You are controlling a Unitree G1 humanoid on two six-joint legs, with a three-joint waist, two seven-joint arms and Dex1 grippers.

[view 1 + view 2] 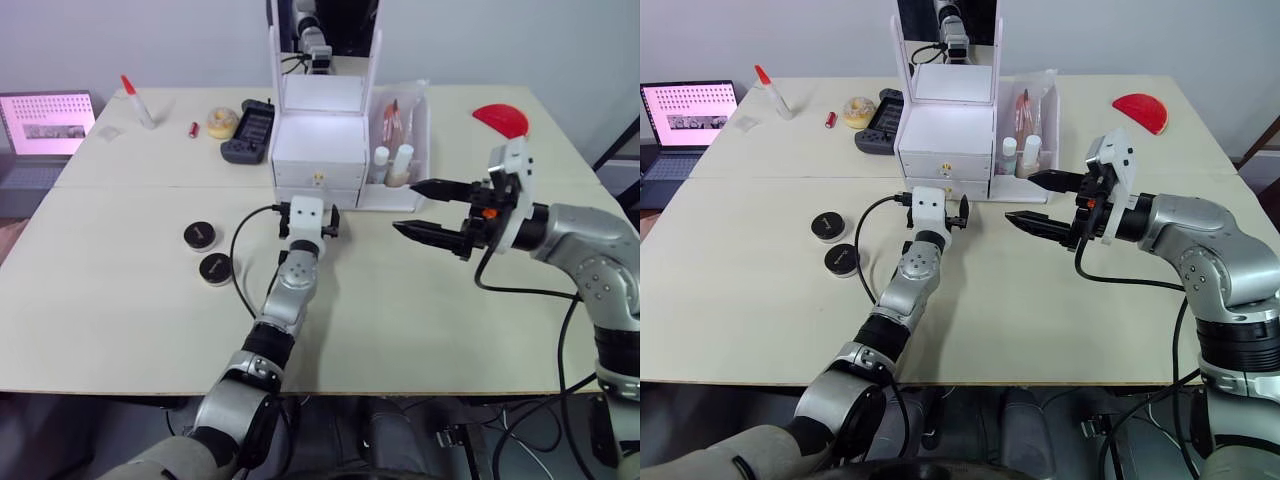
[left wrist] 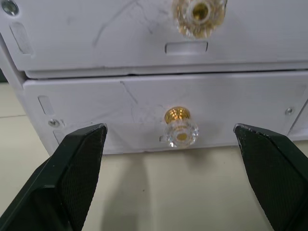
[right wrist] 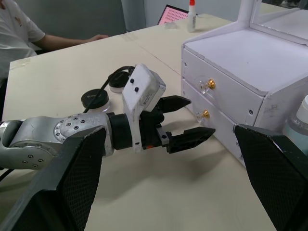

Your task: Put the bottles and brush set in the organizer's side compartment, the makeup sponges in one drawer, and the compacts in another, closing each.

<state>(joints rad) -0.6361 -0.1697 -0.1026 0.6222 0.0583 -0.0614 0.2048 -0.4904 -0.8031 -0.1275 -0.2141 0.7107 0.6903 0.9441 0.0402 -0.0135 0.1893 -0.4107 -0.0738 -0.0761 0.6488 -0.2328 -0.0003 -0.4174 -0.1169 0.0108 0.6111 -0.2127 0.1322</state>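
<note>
- Right now your left gripper is just in front of the white makeup organizer with two small drawers, and its two black fingers are spread wide.
- Its fingers sit on either side of the clear and gold knob of the lower drawer, not touching it.
- Both drawers look shut. What is inside them is hidden.
- Your right gripper hangs above the table to the right of the organizer, fingers wide apart and holding nothing.
- You have open table between the two grippers and along the near edge.
- White bottles and a clear bag of brushes stand in the side compartment, touching the organizer's right wall.
- Two round black compacts lie on the table to the left of your left arm, close together.
- A yellow sponge-like lump sits at the back, beside a dark case. You cannot tell for sure what it is.
- A person's arm rests at the left table edge, partly cut off.
</note>
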